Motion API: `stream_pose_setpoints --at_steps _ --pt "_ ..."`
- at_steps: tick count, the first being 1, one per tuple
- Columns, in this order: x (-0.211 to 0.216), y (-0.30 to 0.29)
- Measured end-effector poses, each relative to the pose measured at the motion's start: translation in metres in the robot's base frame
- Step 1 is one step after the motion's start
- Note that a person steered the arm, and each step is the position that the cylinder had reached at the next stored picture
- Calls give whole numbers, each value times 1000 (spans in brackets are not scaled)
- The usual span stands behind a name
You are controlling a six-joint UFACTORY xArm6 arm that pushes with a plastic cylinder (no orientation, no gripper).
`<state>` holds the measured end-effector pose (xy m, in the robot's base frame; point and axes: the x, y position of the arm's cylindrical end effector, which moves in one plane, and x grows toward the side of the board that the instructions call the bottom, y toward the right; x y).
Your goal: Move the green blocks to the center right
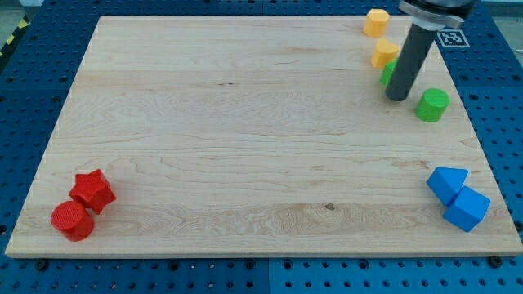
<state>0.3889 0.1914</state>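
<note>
One rod: my tip (397, 97) is resting on the wooden board (245, 122) near its right edge, toward the top right corner; it is bare, holding nothing.
Tip and green blocks: my tip is standing between the two, with the rod covering most of one and the other lying clear of it.
Hidden green block (387, 73): it is peeking out at the rod's left side, apparently touching it; its shape cannot be made out.
Green cylinder (432, 105): it is sitting just beside my tip toward the right edge, slightly lower, not touching.
Yellow blocks: one yellow block (385, 54) is lying just above the hidden green block, just left of the rod; another yellow block (376, 22) is sitting by the top edge.
Blue blocks: a blue block (448, 183) and a blue cube (467, 208) are touching in the bottom right corner.
Red blocks: a red star (92, 190) and a red cylinder (73, 220) are touching in the bottom left corner.
</note>
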Motion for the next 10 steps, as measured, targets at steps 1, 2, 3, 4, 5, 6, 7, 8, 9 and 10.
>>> stream_pose_setpoints --at_steps 1,2,3,4,5,6,7,8,9,10 --pt "-3 -11" --pt "-9 -13" --pt "-13 -16" --pt "-17 -19" --pt "-32 -18" --pt "-36 -18" --pt "-36 -14" --pt "-36 3" --pt "-36 14" --pt "-37 8"
